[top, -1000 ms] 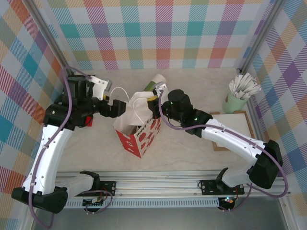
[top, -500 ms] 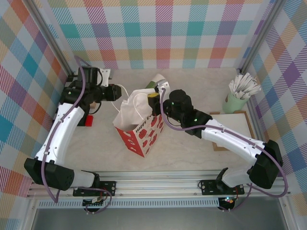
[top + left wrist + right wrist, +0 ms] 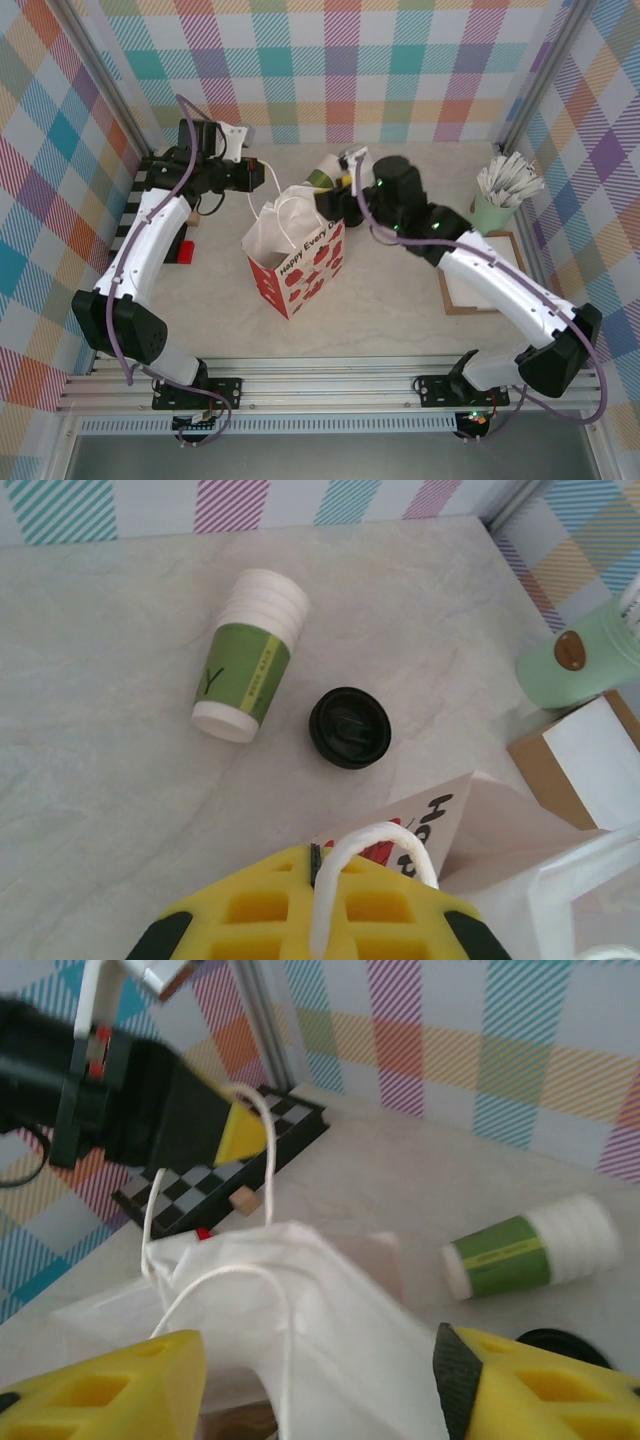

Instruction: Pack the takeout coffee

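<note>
1. Top external: high above and behind the arm bases, looking down on the whole tabletop (image 3: 400,290).
2. Left wrist: close over the gift bag (image 3: 480,820), tilted down toward the back wall.
3. Right wrist: low at the bag's mouth, facing the left claw (image 3: 243,1132).
4. All three share the bag and the toppled cup stack (image 3: 250,670).
</note>
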Robot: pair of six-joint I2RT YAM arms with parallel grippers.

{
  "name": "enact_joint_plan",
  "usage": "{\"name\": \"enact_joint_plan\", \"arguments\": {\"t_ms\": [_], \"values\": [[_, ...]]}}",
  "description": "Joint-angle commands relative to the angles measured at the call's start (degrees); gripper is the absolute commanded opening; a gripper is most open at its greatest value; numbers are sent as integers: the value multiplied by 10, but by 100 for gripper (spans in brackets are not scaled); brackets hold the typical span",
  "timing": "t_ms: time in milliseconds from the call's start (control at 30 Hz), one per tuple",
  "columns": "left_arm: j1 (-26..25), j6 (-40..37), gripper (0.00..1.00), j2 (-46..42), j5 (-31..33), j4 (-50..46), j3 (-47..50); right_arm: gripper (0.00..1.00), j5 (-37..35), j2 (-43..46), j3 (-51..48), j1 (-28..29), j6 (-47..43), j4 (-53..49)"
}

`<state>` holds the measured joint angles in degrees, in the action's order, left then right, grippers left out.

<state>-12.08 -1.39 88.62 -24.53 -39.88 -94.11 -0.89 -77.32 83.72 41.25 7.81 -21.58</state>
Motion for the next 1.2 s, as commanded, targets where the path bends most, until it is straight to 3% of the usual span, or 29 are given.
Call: {"name": "enact_joint_plan", "arguments": {"t_ms": [0, 233, 467, 567, 900, 1167], "values": [[4, -49, 0, 13, -52, 13, -26, 65, 60, -26, 91, -45, -37, -181], [3, -80, 0, 52, -112, -3, -71, 60, 142, -168, 278, -74, -121, -335], [4, -97, 0, 87, -153, -17, -105, 55, 114, -297, 427, -74, -182, -410], [4, -103, 1, 100, -156, -32, -124, 53, 143, -342, 473, -74, -215, -453], [3, -96, 3, 103, -139, -47, -126, 46, 252, -382, 515, -74, -263, -477], [2, -80, 4, 88, -126, -22, -104, 38, 222, -403, 529, -73, -285, -493]]}}
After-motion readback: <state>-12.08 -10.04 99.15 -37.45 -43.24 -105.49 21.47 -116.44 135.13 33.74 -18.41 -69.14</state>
